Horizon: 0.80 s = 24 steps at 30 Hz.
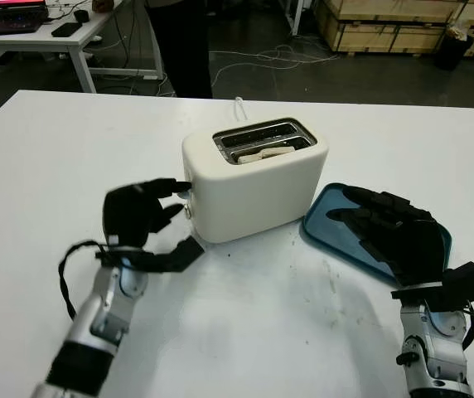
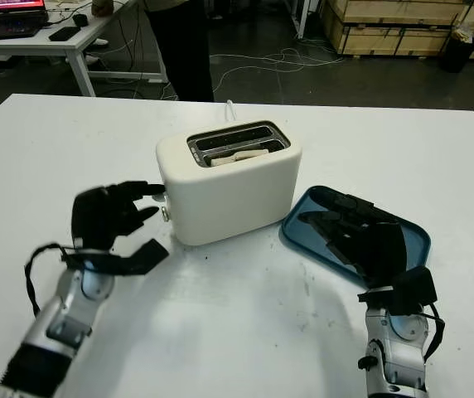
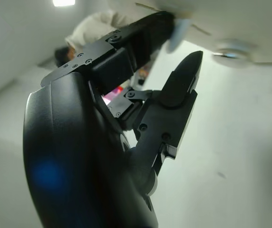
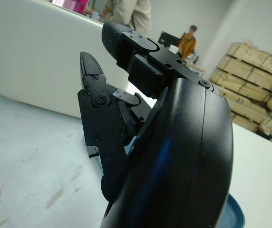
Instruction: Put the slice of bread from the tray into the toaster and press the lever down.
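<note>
A cream toaster (image 1: 253, 186) stands mid-table with a slice of bread (image 1: 263, 153) down in its near slot. At the toaster's left end my left hand (image 1: 175, 207) is open, and its upper fingertip (image 1: 179, 184) touches the small lever (image 1: 186, 187) above a round knob (image 1: 190, 211). The left wrist view has that finger against the lever (image 3: 178, 33). My right hand (image 1: 361, 211) hovers open over the blue tray (image 1: 324, 217), which lies to the right of the toaster; the bare part of the tray holds nothing.
The toaster's white cord (image 1: 239, 108) runs back over the white table (image 1: 245, 332). A person (image 1: 179, 41) stands beyond the far edge. A desk with electronics (image 1: 46, 33) is at the back left, wooden crates (image 1: 386, 21) at the back right.
</note>
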Each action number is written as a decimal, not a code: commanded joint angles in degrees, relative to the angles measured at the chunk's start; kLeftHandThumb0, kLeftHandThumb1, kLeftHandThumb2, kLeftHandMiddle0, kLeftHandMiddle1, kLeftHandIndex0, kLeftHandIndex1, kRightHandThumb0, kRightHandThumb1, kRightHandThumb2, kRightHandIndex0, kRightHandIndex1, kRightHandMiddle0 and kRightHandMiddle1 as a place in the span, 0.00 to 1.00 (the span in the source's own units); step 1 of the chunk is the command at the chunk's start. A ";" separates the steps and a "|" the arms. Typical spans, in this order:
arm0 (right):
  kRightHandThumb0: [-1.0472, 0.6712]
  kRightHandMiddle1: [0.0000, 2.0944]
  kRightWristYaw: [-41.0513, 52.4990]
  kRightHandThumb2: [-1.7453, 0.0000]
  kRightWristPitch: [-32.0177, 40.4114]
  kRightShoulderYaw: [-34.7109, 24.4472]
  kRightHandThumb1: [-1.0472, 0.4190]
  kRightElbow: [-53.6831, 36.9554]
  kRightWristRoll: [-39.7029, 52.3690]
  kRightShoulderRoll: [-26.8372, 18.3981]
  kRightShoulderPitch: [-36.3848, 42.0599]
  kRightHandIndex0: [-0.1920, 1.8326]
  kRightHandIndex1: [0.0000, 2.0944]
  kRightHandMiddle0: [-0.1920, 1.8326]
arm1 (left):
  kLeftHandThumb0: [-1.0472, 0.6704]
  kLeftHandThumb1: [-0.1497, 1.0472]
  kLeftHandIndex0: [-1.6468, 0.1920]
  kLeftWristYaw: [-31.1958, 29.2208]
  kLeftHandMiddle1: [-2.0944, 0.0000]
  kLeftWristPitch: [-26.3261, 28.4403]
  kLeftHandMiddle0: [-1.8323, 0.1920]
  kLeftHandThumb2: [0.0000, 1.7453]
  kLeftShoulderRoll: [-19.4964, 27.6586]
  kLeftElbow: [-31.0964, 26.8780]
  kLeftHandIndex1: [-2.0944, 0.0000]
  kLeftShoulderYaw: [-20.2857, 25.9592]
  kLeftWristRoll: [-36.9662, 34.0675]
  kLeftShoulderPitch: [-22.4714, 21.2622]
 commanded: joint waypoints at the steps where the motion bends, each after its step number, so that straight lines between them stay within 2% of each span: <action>1: 0.49 0.00 -0.07 0.99 1.91 0.33 0.09 -1.64 1.09 0.16 0.07 0.51 0.30 0.61 | 0.55 0.81 0.17 -9.64 0.43 -0.28 0.44 0.01 -3.51 1.50 0.99 -10.21 1.39 0.38; 6: 0.48 0.00 -0.30 0.99 2.44 0.87 0.09 -1.97 1.19 0.69 0.26 0.50 0.30 0.61 | 0.58 0.79 0.17 -9.43 0.42 0.53 0.43 0.00 -0.93 -0.80 0.99 -10.45 1.99 0.18; 8: 0.48 0.00 -0.59 0.99 2.65 1.08 0.09 -2.42 1.02 0.83 0.47 0.50 0.30 0.61 | 0.59 0.79 0.17 -9.95 0.37 0.74 0.43 0.00 -0.22 -1.57 0.99 -10.20 1.69 0.02; 16: 0.48 0.00 -1.26 0.99 3.31 1.29 0.09 -3.15 0.91 1.28 0.85 0.50 0.32 0.61 | 0.56 0.75 0.16 -14.37 0.50 2.26 0.44 0.00 4.77 -6.53 0.99 -7.66 1.91 -2.49; 21: 0.48 0.00 -1.52 0.99 3.63 1.29 0.09 -3.49 1.04 1.60 0.99 0.50 0.33 0.61 | 0.53 0.75 0.16 -19.43 0.48 4.57 0.40 0.00 8.95 -10.21 0.99 -5.97 3.14 -5.60; 24: 0.48 0.00 -1.00 0.98 3.21 1.16 0.09 -3.07 1.41 1.73 0.88 0.49 0.34 0.61 | 0.54 0.71 0.15 -19.31 0.45 3.50 0.37 0.00 10.25 -10.68 0.98 -4.61 3.15 -7.29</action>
